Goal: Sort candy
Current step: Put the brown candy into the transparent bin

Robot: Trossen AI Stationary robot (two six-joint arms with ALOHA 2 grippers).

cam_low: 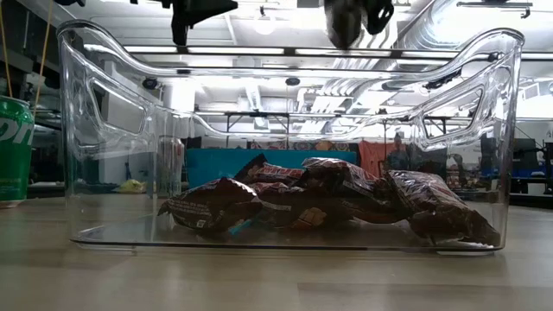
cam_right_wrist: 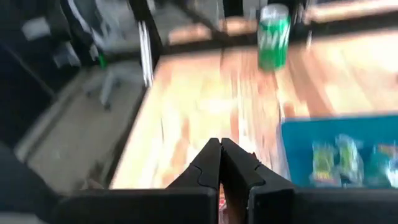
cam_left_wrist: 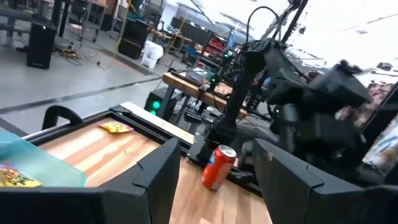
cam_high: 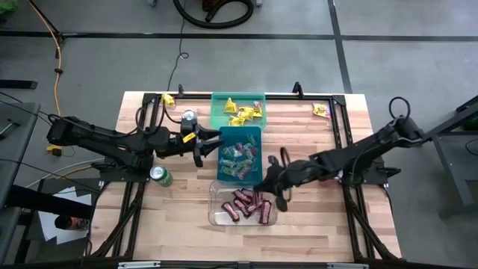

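left gripper [cam_high: 211, 142] hovers at the left edge of the blue bin [cam_high: 256, 134], fingers apart, holding nothing visible. mixed candy [cam_high: 239, 157] lies in that bin, yellow packets [cam_high: 244, 113] in the green bin [cam_high: 217, 101], dark bars [cam_high: 250, 205] in the clear bin [cam_high: 215, 217]. right gripper [cam_high: 263, 184] sits above the clear bin, fingers pressed together, empty as far as seen. stray yellow packets [cam_high: 320, 110] remain on the table [cam_high: 314, 224]. judgement: each pick should approach level, close on one packet only, and clear the bin rims.
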